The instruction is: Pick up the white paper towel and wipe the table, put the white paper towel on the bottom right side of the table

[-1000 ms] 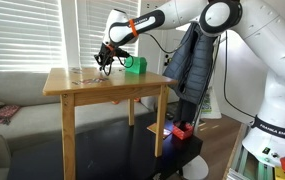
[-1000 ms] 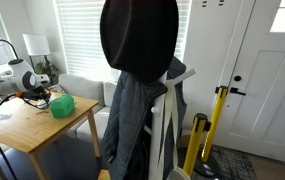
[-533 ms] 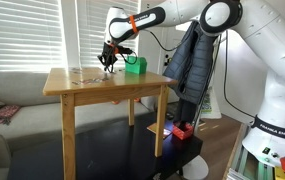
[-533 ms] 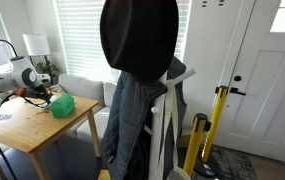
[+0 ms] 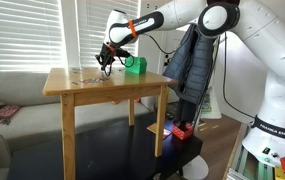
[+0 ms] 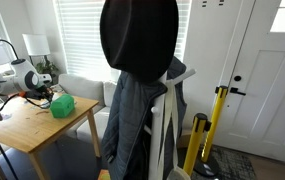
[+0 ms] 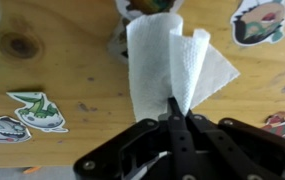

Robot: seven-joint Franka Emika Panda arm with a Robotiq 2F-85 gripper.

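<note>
Over the table (image 7: 52, 65) | hand (image 7: 172, 113) clamped on white paper towel (image 7: 160, 58) | towel fans out beyond the pinch

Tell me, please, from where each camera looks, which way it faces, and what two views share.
An exterior view: beside the table, facing the window blinds; the whole arm and white base show.
An exterior view: behind a hanging coat, facing the table corner and a door; only the forearm and gripper show, at the picture's edge.
Wrist view: on the wrist, looking down past the gripper, shut on the white paper towel, at the stickered tabletop.
Shared: both exterior views show the green box on the table.
</note>
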